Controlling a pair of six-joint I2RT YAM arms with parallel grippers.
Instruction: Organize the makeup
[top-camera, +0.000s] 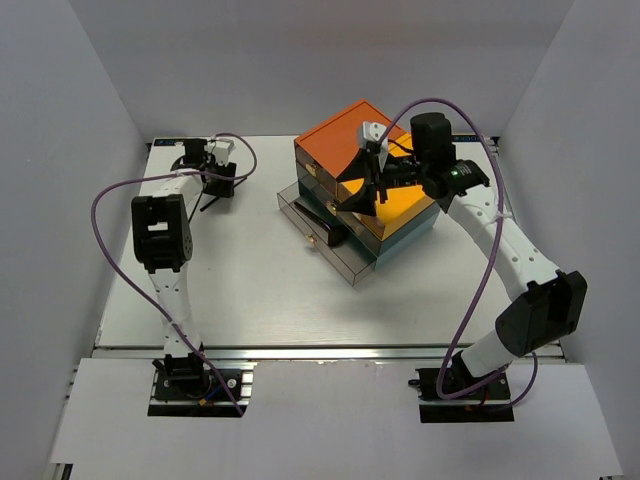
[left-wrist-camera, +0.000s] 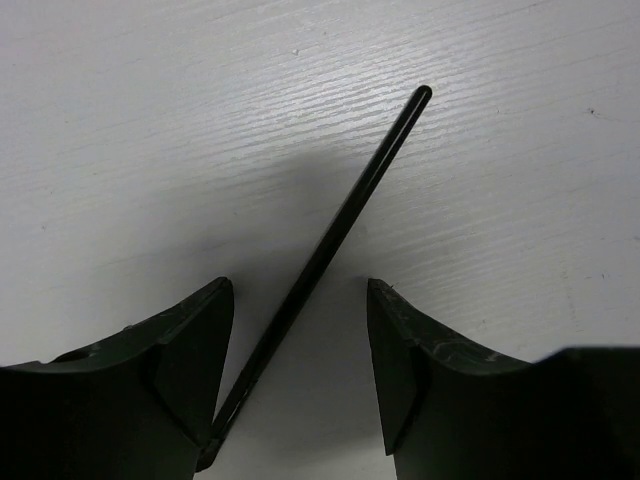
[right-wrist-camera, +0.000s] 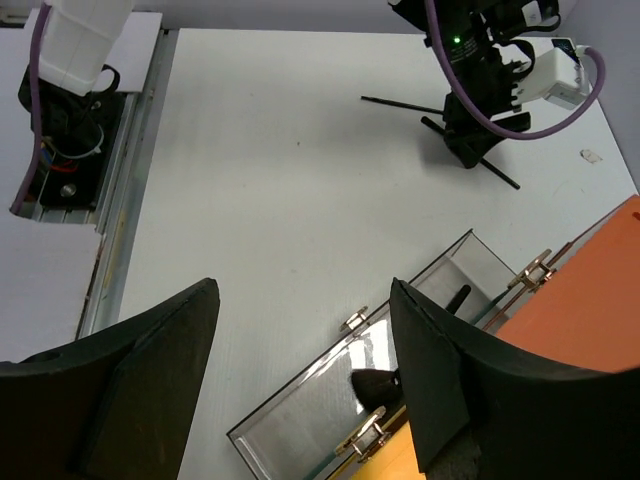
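Because the thin black stick (left-wrist-camera: 330, 250) lies slantwise across the gap of the left gripper (left-wrist-camera: 300, 300) and not square to it, we judge the coming pinch to be the risky part. The jaws stand apart with one of the fingers (left-wrist-camera: 190, 350) on each side of the stick and nothing clamped. The stick's near end runs in close against the inner face of one finger, though we cannot tell whether it touches. If the jaws shut as they stand, that finger would likely meet the stick first and push it round, so it could roll, swing out of the gap, or end up gripped crooked near one end. The stick also lies flat on the white table (top-camera: 250, 280) at its far left. It is so slim that fingertips held too high would close over nothing, and fingertips too low would scrape the surface. A second black stick (right-wrist-camera: 400, 102) lies just beside the left gripper, and we think a sideways slip could knock it. The drawer box (top-camera: 345, 135) with its orange top sits well apart to the right, and its clear bottom drawer (right-wrist-camera: 300, 420) is pulled out with a dark item (right-wrist-camera: 375, 385) inside. The right gripper (right-wrist-camera: 305, 300) hangs above that drawer, jaws wide and empty. There it is well out of the left arm's way.
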